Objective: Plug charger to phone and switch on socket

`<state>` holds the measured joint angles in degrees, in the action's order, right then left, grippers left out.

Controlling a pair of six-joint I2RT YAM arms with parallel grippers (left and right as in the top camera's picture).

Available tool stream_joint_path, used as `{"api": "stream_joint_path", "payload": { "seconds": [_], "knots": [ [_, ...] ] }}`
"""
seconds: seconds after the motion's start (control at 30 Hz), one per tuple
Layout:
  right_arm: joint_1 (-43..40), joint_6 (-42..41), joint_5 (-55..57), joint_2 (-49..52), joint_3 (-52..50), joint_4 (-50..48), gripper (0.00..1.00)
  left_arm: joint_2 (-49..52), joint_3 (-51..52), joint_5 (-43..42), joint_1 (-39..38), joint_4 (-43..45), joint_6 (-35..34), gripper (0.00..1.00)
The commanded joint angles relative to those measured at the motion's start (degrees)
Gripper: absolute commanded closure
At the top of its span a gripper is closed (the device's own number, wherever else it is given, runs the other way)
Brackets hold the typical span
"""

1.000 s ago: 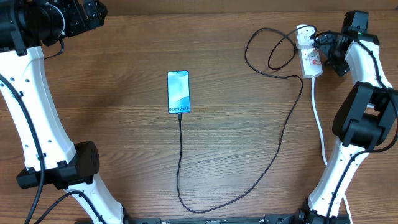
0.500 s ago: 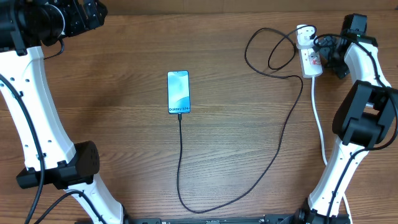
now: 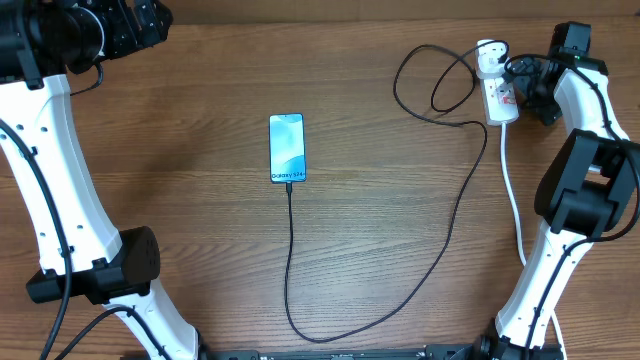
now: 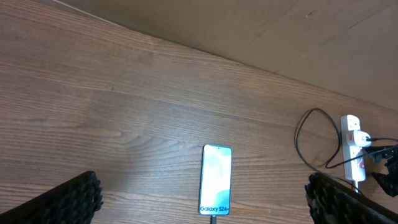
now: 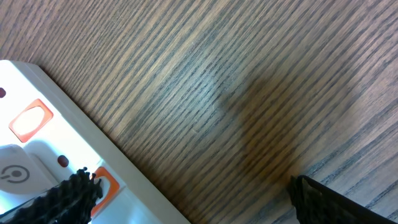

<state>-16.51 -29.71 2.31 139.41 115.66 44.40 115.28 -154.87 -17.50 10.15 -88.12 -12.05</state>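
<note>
Brown wood-grain counter [image 3: 180, 230] fills the overhead view, and on it we see the phone [image 3: 287, 148] lying flat near the middle, screen up and lit pale blue. The charger [image 3: 452, 235] meets the phone's nearer short edge, by the "Galaxy S24+" text. From there it runs toward the near edge, curves round, climbs to the right and loops before reaching the socket [image 3: 501, 98] at the far right. A white cord [image 3: 512, 195] leads from the socket toward the near edge.

We find the left pincer [image 3: 148, 22] raised at the far left corner, well apart from everything, its fingers [image 4: 68, 199] spread wide and empty. The right pincer [image 5: 193, 185] hangs over the socket, also spread and gripping nothing. One of its fingers [image 5: 62, 199] is just beside an orange-red switch [image 5: 104, 182]; we cannot tell whether they touch.
</note>
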Motion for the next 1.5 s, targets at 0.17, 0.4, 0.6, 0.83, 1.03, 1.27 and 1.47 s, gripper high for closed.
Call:
{"api": "stream_joint_path", "payload": {
  "seconds": [0.17,0.4,0.6,0.83,1.03,1.27,1.47],
  "knots": [
    [1.55,1.99,-2.38,1.73,0.11,1.86,0.02,-0.2,-0.15,0.11,-0.2,0.04,-0.2,0.0],
    [2.82,3.21,-2.19,1.77,0.11,1.92,0.02,-0.2,-0.15,0.11,-0.2,0.04,-0.2,0.0],
    [3.76,3.21,-1.77,1.84,0.11,1.86,0.03,-0.2,-0.15,0.11,-0.2,0.04,-0.2,0.0],
    [4.52,3.21,-1.75,1.84,0.07,1.92,0.07,-0.2,-0.15,0.11,-0.2,0.04,-0.2,0.0],
    [4.66,3.21,-0.02,1.84,-0.2,2.32,0.01,-0.2,-0.15,0.11,-0.2,0.04,-0.2,0.0],
    [3.06,3.21,0.17,1.27,2.32,5.99,0.0,-0.2,-0.15,0.11,-0.2,0.04,-0.2,0.01],
    [1.88,3.23,-0.02,-1.81,5.66,10.97,0.0,-0.2,-0.15,0.11,-0.2,0.04,-0.2,0.0]
  ]
}}
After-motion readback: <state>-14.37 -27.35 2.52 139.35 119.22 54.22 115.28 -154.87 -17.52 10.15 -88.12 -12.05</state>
